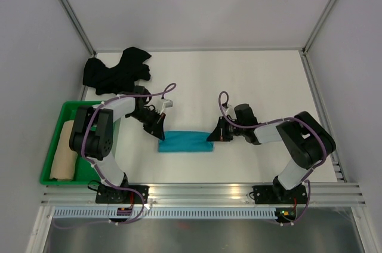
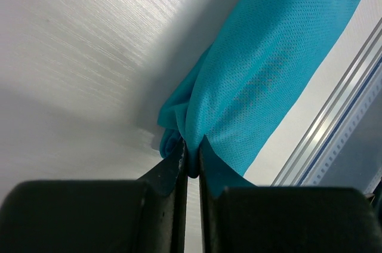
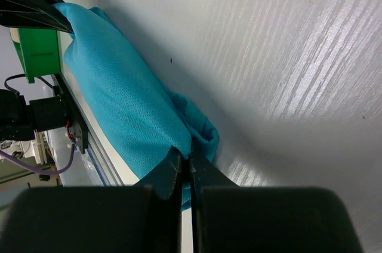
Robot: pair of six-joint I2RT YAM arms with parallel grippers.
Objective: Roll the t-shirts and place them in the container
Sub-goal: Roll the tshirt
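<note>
Bright, even, diffuse light fills the overhead view: the white tabletop carries no hard glare, and the arms throw only faint, soft shadows. The black shirt at its far left corner reads as a nearly featureless dark mass. In the wrist views the tabletop shows a streaky sheen. The teal shirt casts a soft grey shadow, its mesh weave sharp, while the left claw and right claw are dark and out of focus.
</note>
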